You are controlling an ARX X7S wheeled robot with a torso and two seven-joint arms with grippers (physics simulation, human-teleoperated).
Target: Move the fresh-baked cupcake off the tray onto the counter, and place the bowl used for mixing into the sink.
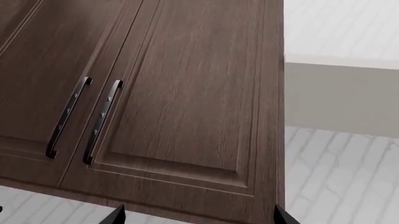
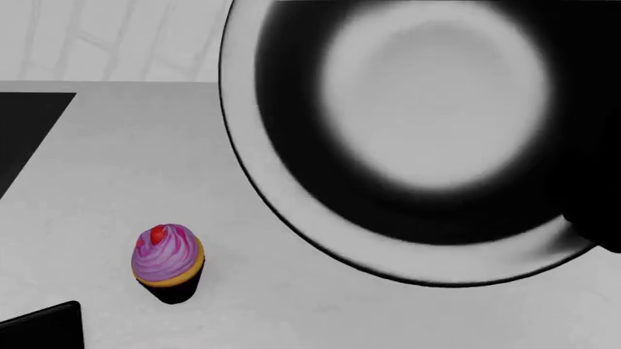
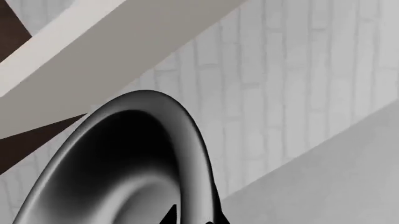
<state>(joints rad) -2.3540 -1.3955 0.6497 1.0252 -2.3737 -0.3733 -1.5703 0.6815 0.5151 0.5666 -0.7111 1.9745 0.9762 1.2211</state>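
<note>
- The bowl (image 2: 427,138) fills the head view from 12 to 4 o'clock, raised close to the camera and tilted so its shiny dark inside and pale round base face the lens; its thin rim sweeps down past the centre of the picture.
- In the right wrist view the bowl (image 3: 124,163) is held up on edge in front of a white tiled wall (image 3: 299,84); the right tool (image 3: 190,219) shows only as dark tips on either side of the rim at the picture's border, so it appears clamped on the rim; a dark mass at 4 o'clock in the head view, by the rim, seems to be that arm.
- The cupcake (image 2: 167,262) stands upright on the white worktop (image 2: 291,305) at 8 o'clock in the head view, cherry on top; it is off the tray (image 2: 43,327), whose black corner lies near it at 7 o'clock, apart from it.
- A black edge of the sink (image 2: 25,138) shows at 9 o'clock, well apart from the cupcake.
- The left wrist view faces brown cabinet doors (image 1: 174,102) with two dark handles (image 1: 103,121); only two dark tips of the left tool (image 1: 196,217) show, set well apart with nothing between them.
</note>
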